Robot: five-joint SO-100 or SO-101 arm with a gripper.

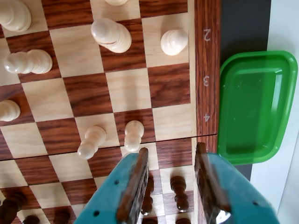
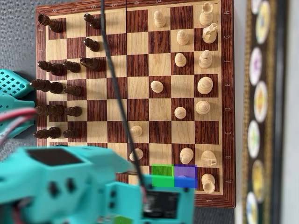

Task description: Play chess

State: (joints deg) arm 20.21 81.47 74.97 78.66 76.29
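Pincer (image 1: 172,161) open, nothing between its fingers, hovering above the chessboard (image 1: 207,84) edge by two white pawns (image 1: 133,135). Dark pawns (image 1: 179,191) sit under it. Empty green tray (image 1: 257,105) lies beside the board on the bench (image 1: 285,23).

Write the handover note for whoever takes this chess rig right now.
Hand: open and empty, hanging over the board's edge squares near the number 4 on the rim in the wrist view.
Chessboard: game in progress. Dark pieces crowd the left side of the overhead view, light pieces the right, with two light pawns advanced toward the middle.
Green tray: beside the board, nothing in it.
Green and blue patches cover two bottom-row squares in the overhead view.
Done: several moves already played.
Left: no piece is gripped; which move is next cannot be told from the views.
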